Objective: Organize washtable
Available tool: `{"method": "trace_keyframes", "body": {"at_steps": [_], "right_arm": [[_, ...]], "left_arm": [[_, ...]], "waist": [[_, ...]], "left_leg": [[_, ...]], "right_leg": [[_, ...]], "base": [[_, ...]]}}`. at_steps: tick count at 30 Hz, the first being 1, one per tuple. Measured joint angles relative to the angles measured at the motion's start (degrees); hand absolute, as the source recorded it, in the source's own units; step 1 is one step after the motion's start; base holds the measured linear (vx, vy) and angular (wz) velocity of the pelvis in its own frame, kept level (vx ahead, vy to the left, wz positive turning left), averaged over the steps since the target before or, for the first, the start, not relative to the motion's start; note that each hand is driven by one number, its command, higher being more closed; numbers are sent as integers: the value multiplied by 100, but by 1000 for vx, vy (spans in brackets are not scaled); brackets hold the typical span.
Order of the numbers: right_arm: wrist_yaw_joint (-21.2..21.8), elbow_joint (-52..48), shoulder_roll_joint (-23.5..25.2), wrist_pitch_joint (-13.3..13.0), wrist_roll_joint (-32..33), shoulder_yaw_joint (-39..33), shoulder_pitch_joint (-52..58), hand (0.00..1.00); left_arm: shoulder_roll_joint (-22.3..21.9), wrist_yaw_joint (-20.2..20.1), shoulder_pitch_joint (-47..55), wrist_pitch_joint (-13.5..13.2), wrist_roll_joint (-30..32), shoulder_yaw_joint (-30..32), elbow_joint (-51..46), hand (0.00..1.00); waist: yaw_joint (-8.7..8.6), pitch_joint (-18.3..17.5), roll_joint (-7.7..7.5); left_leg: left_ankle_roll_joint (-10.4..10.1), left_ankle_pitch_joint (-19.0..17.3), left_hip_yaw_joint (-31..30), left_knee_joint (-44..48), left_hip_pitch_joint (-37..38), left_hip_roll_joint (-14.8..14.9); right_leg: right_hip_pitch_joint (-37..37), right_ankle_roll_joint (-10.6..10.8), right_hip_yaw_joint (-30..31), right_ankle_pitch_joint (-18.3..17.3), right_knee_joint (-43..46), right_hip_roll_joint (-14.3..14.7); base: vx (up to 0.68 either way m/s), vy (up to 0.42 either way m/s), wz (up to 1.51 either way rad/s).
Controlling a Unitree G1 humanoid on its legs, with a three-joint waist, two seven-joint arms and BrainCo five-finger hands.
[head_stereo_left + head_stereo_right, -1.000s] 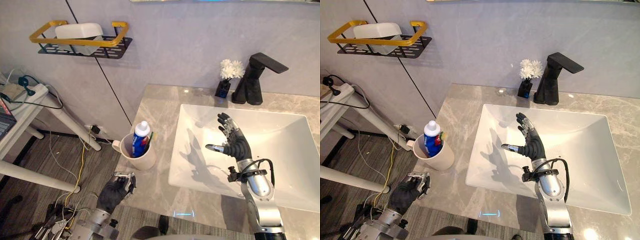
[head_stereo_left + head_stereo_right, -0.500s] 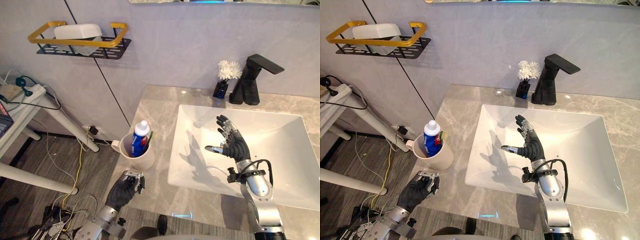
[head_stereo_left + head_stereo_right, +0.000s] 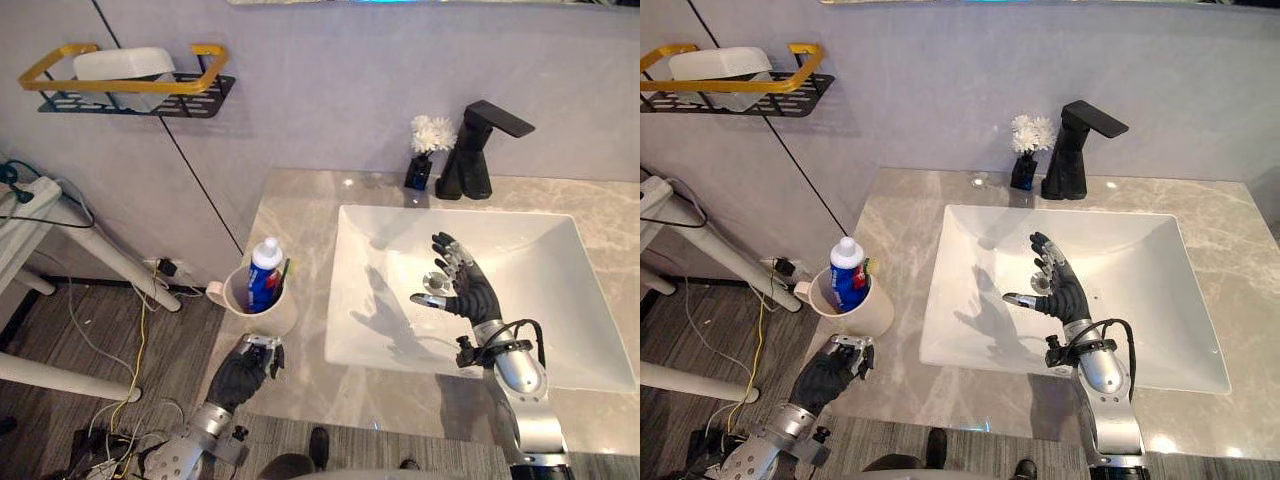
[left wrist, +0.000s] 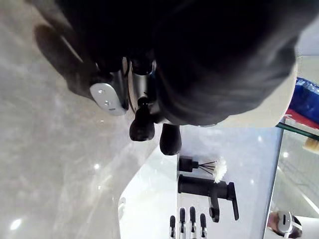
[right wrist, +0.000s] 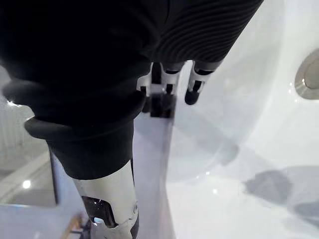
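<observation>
Little among the things on the bench has shifted in the last second. The whole scene slides sideways because the head camera has turned, not because anything was carried.

One real change is the left hand. It has come up from low by the bench's front left corner and now sits just below the cup, nearer than before but not touching it. Its fingers are curled in and hold nothing.

The cup stands upright at the bench's left front edge, to the left of the sink. A toothpaste tube and a toothbrush stand inside it.

The right hand hangs over the sink basin with its fingers straight and spread, empty. It has shifted a little to the right relative to the basin, and the drain shows past it.

The faucet and the small flower vase stand at the back of the bench. The wall shelf, up to the left, holds a white dish.

For the task, this reads as an approach and no more, with nothing tidied yet. The left arm seems to be lining up on the cup, which looks like the item out of place. The curled fingers would have to open before they could close round it. Because the cup is so near the edge, a bump from below could tip it off the bench.
</observation>
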Motion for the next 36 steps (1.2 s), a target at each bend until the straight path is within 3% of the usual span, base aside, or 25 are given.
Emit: {"method": "trace_keyframes", "body": {"at_steps": [12,19,36], "right_arm": [[56,-1,17,25,-123,-130,81,0],[156,-117,88,30,-170,-120,175,0],[157,-117,81,30,-217,-73,210,0]], "left_arm": [[-298,121,-7,3,0,783,55,100],[-378,181,-170,17,-2,916,106,100],[-182,-46,-218,38,0,-224,-30,100]], "waist": [[12,34,-61],[16,48,-89],[-6,73,-46]], "left_leg": [[3,-10,-5,-7,2,74],[10,-15,-10,-5,3,76],[-12,-32,145,15,3,78]], "right_leg": [[0,-7,-10,161,-4,76],[5,-13,-22,173,-13,79],[-43,-13,104,172,-97,87]], "base": [[8,-1,0],[0,0,0],[1,-4,-5]]}}
